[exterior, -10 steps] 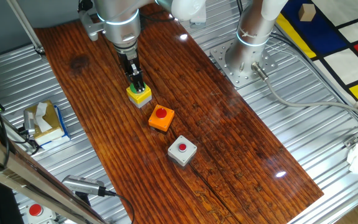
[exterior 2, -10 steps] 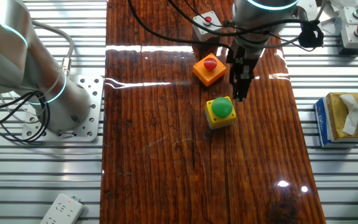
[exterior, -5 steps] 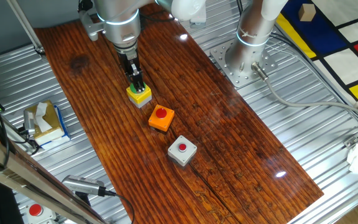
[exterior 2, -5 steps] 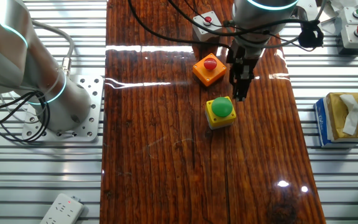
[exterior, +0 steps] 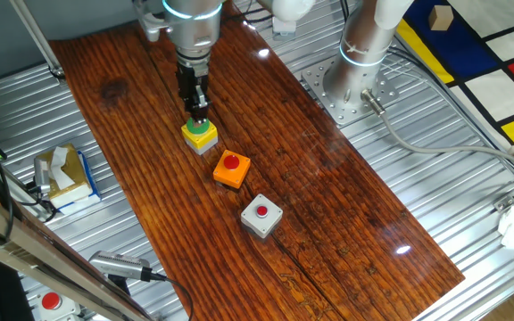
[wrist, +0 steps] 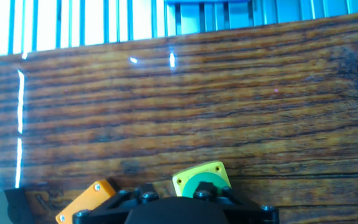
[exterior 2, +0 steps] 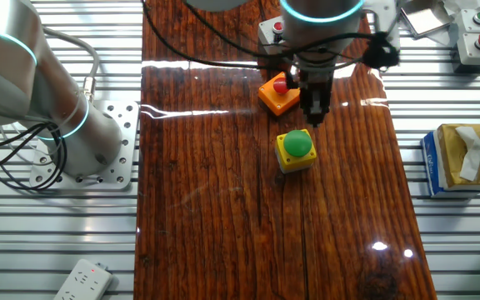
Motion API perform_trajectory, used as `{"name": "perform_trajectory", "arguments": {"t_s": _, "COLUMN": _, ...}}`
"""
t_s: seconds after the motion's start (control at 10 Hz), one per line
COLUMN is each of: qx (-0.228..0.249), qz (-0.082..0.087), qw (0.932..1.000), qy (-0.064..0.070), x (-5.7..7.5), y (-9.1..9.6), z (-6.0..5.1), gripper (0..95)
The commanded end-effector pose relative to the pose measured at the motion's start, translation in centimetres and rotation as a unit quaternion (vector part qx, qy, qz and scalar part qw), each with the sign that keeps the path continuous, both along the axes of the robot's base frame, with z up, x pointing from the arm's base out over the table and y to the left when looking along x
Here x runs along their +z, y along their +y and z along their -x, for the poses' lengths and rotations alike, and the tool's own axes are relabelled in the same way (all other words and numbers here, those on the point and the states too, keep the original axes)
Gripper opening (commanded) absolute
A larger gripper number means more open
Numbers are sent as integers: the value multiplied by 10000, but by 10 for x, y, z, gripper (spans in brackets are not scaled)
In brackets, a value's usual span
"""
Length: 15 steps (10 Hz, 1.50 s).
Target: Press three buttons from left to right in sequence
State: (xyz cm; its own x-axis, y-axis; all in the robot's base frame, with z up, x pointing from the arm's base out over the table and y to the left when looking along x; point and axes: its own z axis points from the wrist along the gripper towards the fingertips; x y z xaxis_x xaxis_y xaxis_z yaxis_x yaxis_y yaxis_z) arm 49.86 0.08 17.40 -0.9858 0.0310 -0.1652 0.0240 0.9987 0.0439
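Claw [exterior: 200,115] hovers over the yellow square box's green-capped button [exterior: 202,132] directly below, so first press looks not yet done; finger state unclear.

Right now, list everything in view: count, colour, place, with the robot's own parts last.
Yellow button box: one, green cap, on the wooden board, first in the row.
Orange button box: one, red cap, middle of the row.
Grey button box: one, red cap, end of the row.
Wooden board: one, dark brown, on the ribbed metal table.
Tissue box: one, blue and tan, on the metal beside the board.
Pale button box: one, red and green caps, off the board.
Second arm's base: one, silver, bolted beside the board.
Gripper: one, black, above the green cap.
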Motion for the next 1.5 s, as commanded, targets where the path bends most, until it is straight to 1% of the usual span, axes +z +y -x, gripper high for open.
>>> {"name": "perform_trajectory", "arguments": {"t_s": 0.1, "qx": -40, "qz": 5, "qw": 10000, "qy": 30, "x": -1, "y": 0, "z": -3, "gripper": 0}}
{"name": "perform_trajectory", "arguments": {"t_s": 0.4, "qx": -29, "qz": 17, "qw": 10000, "qy": 36, "x": 2, "y": -1, "z": -7, "gripper": 0}}
{"name": "perform_trajectory", "arguments": {"t_s": 0.7, "qx": -39, "qz": 34, "qw": 10000, "qy": 48, "x": 7, "y": 3, "z": -21, "gripper": 0}}
{"name": "perform_trajectory", "arguments": {"t_s": 0.9, "qx": -41, "qz": 28, "qw": 10000, "qy": 38, "x": 8, "y": 5, "z": -26, "gripper": 0}}
{"name": "perform_trajectory", "arguments": {"t_s": 1.1, "qx": -199, "qz": -95, "qw": 9998, "qy": 32, "x": 8, "y": 6, "z": -31, "gripper": 0}}
{"name": "perform_trajectory", "arguments": {"t_s": 1.2, "qx": -217, "qz": -164, "qw": 9996, "qy": 28, "x": 7, "y": 6, "z": -31, "gripper": 380}}
{"name": "perform_trajectory", "arguments": {"t_s": 1.3, "qx": -223, "qz": -227, "qw": 9995, "qy": 0, "x": 7, "y": 6, "z": -31, "gripper": 570}}
{"name": "perform_trajectory", "arguments": {"t_s": 1.4, "qx": -236, "qz": -336, "qw": 9991, "qy": -39, "x": 6, "y": 6, "z": -32, "gripper": 570}}
{"name": "perform_trajectory", "arguments": {"t_s": 1.5, "qx": -255, "qz": -418, "qw": 9988, "qy": -88, "x": 5, "y": 6, "z": -32, "gripper": 760}}
